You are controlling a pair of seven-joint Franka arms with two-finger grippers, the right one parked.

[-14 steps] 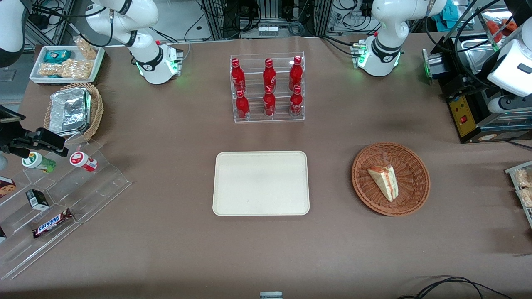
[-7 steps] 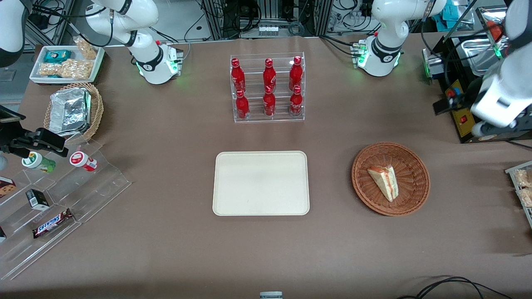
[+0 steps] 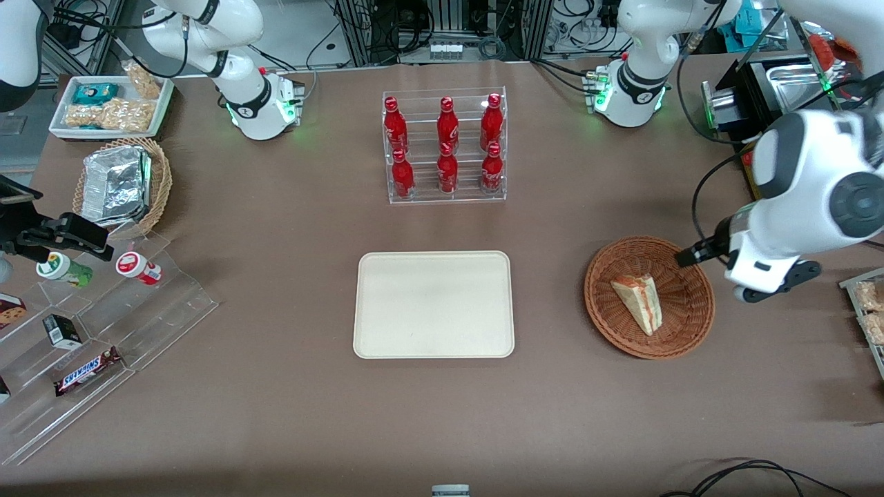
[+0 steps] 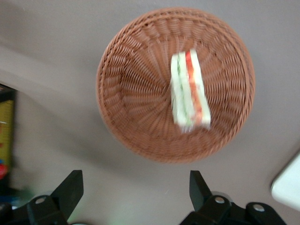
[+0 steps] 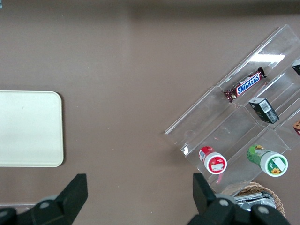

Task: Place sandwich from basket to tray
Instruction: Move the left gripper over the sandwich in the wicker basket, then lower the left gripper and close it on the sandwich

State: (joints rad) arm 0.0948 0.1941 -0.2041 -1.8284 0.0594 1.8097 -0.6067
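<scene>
The sandwich (image 3: pixel 639 304), a white wedge with orange-red and pale green layers, lies in the round reddish-brown basket (image 3: pixel 684 324). The cream tray (image 3: pixel 434 304) lies flat beside the basket, toward the parked arm's end, with nothing on it. My gripper (image 3: pixel 758 277) hangs high above the table just off the basket's rim, toward the working arm's end. In the left wrist view the gripper (image 4: pixel 135 187) is open with bare table between its fingers, and the sandwich (image 4: pixel 190 89) shows edge-on in the basket (image 4: pixel 131 93). A corner of the tray (image 4: pixel 288 187) shows there too.
A clear rack of red bottles (image 3: pixel 445 148) stands farther from the front camera than the tray. A black machine (image 3: pixel 780 200) sits near the basket at the working arm's end, and a rack of snack packets (image 3: pixel 867 304) pokes in at that table edge.
The left arm has swung in from the table's edge and come nearer the front camera, so the gripper now hangs beside the basket. Sandwich, basket and tray have not moved.
</scene>
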